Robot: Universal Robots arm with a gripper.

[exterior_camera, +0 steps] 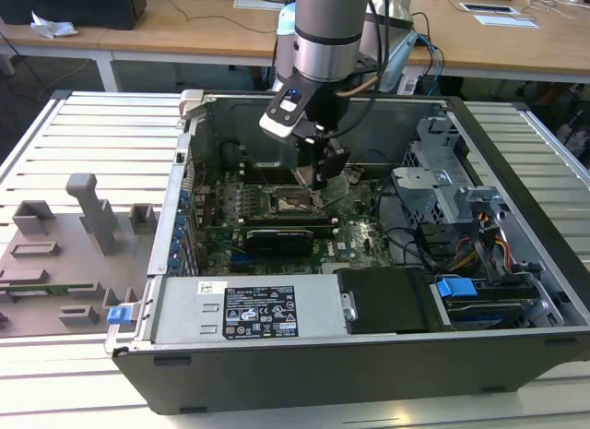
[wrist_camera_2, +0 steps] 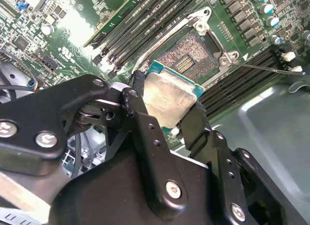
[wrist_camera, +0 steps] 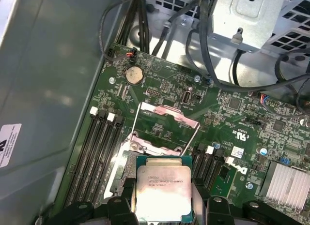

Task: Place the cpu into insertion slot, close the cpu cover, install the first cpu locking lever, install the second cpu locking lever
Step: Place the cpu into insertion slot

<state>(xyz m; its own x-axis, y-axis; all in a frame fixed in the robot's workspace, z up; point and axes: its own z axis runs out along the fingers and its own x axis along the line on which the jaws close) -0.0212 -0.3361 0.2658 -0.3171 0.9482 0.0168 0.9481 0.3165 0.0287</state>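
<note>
My gripper (wrist_camera_2: 167,101) is shut on the cpu (wrist_camera_2: 170,92), a flat square chip with a dull silver top, pinched at two opposite edges by the black fingers (wrist_camera_2: 137,101). In the first wrist view the cpu (wrist_camera: 162,188) hangs just above the insertion slot (wrist_camera: 123,169) and covers most of it. The second wrist view has the slot's dark pin field (wrist_camera_2: 190,53) open beyond the chip. The cpu cover (wrist_camera: 169,112), a thin silver frame, stands raised behind the slot. In the exterior view the gripper (exterior_camera: 313,180) is low inside the case, over the slot (exterior_camera: 293,204).
Long black memory slots (wrist_camera: 99,152) flank the socket on both sides. Black cables (wrist_camera: 208,51) and a metal drive cage (wrist_camera: 252,17) lie beyond the board. A finned heat sink (wrist_camera: 286,186) sits nearby. The case walls (exterior_camera: 184,171) surround the board. Grey fixtures (exterior_camera: 88,212) stand at the exterior view's left.
</note>
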